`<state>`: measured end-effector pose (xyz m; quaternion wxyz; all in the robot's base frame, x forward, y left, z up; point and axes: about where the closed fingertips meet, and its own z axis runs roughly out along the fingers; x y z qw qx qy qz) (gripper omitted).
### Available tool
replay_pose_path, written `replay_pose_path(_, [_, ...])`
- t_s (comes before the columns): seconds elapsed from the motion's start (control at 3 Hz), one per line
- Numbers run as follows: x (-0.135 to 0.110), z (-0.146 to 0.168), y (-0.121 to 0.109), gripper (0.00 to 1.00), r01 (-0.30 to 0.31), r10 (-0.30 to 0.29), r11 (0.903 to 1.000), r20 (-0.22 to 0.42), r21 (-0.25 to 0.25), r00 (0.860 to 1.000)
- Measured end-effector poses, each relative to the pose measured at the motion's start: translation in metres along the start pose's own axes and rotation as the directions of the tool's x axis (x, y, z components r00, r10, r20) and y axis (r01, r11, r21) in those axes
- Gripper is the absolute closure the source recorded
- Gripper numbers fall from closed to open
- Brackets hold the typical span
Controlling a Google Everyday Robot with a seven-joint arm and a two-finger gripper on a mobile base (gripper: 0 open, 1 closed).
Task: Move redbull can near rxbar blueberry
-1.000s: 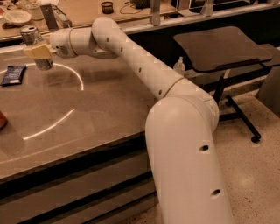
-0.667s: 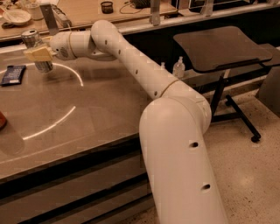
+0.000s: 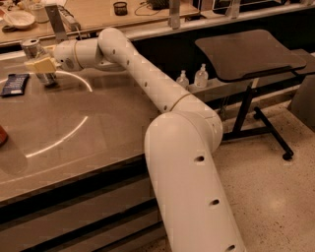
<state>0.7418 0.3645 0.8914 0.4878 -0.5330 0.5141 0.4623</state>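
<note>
A long white jointed robot arm (image 3: 147, 83) reaches from the lower right of the scene up and across to the far left of a broad grey-brown stone-look bench (image 3: 74, 142). Thin pale curved light reflections show on the top of the bench. At the end of the arm, the two-fingered cream-coloured hand (image 3: 39, 64) is pinched around the middle of the redbull can (image 3: 32, 48), a tall slim silvery metal drink can. The can stands roughly upright, with its round top showing above the fingers and its base low over the bench. Whether the base touches the surface cannot be told. Just to the left of the can lies the rxbar blueberry (image 3: 14, 83), a small flat rectangular dark navy-blue snack bar wrapper with light print. It rests flat on the bench, near the can but apart from it. A small reddish-brown object (image 3: 2, 136) peeks in at the left edge of the bench. Behind the bench runs a wooden counter (image 3: 93, 15) carrying a pale round bowl (image 3: 18, 18) and a small dark cup (image 3: 119, 7). To the right stands a black flat-topped side table on a wheeled stand (image 3: 251, 51). Beside it are two small clear pump bottles (image 3: 192, 77), on a ledge above a speckled floor (image 3: 275, 197).
</note>
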Motion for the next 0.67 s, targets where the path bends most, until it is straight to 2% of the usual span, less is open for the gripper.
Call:
replay_pose_path(0.33, [0.0037,0.0082,0.0031,1.0,0.007,-0.007,0.9993,0.002,-0.037,1.0])
replay_pose_path(0.67, [0.0033,0.011,0.0048,0.82,0.007,-0.007,0.9991,0.002,-0.041,1.0])
